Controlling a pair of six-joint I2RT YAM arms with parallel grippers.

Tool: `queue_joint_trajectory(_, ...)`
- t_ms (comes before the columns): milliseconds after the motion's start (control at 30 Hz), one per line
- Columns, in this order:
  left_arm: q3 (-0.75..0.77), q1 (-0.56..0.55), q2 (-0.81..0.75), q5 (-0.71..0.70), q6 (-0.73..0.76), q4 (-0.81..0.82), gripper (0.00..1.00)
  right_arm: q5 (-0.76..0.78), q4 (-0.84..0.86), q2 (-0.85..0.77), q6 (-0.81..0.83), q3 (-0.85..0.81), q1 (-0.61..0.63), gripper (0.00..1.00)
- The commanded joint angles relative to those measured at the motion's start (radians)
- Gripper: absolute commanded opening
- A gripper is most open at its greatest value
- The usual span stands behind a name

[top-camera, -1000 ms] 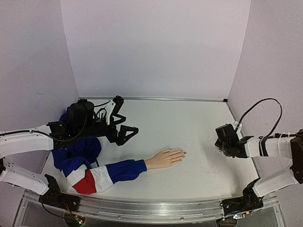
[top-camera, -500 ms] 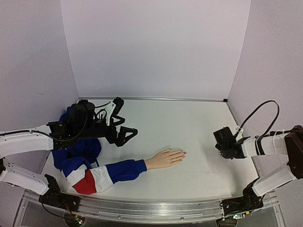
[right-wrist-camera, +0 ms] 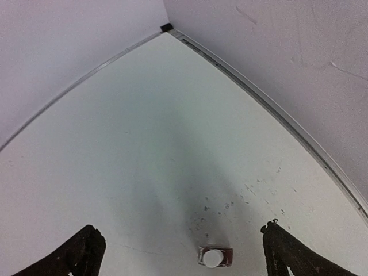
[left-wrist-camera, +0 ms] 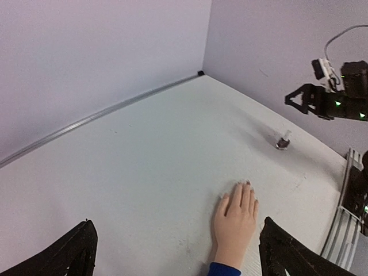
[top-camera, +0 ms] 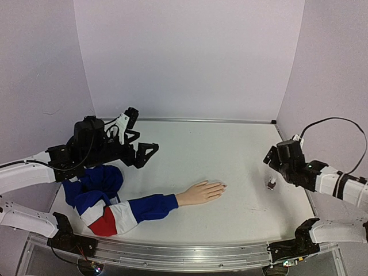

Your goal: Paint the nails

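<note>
Lilac walls enclose a white worktop marked with faint scuffs. The nails tip the fingers of a peach mannequin hand, which lies palm down near the middle of the worktop with its fingers pointing to the right side. They are too small for their colour to be judged.

A blue, white and red sleeve runs from the wrist to the near left corner, where it bunches.

Well to the right of the fingertips, a small dark polish bottle with a pale cap stands upright, touching nothing.

The right tool hangs above and just behind the bottle with its jaws spread wide and nothing between them. In its wrist view the bottle sits low between the two fingers, apart from both.

The left tool is likewise spread wide and empty, held over the far left of the worktop behind the bunched sleeve.

Compared with the frame one second earlier, the right tool has parted its jaws and risen, which uncovers the bottle. The left arm has drawn back toward the left wall. The hand and sleeve have not shifted.
</note>
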State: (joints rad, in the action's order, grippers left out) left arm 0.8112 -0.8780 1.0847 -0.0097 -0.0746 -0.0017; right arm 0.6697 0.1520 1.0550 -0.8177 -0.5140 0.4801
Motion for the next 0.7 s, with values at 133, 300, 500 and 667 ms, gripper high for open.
queue_joint_trajectory(133,0.109,0.003,-0.217,-0.397,0.087,0.011,0.99,-0.316,-0.042,-0.358,0.511,-0.199,-0.003,0.98)
queue_joint_trajectory(300,0.160,0.004,-0.308,-0.467,0.208,0.011,0.99,-0.359,-0.040,-0.541,0.645,-0.282,-0.003,0.98)
queue_joint_trajectory(500,0.180,0.004,-0.376,-0.495,0.281,0.011,0.99,-0.322,-0.082,-0.528,0.668,-0.389,-0.003,0.98)
queue_joint_trajectory(667,0.174,0.004,-0.399,-0.509,0.298,0.011,0.99,-0.326,-0.068,-0.521,0.650,-0.394,-0.003,0.98)
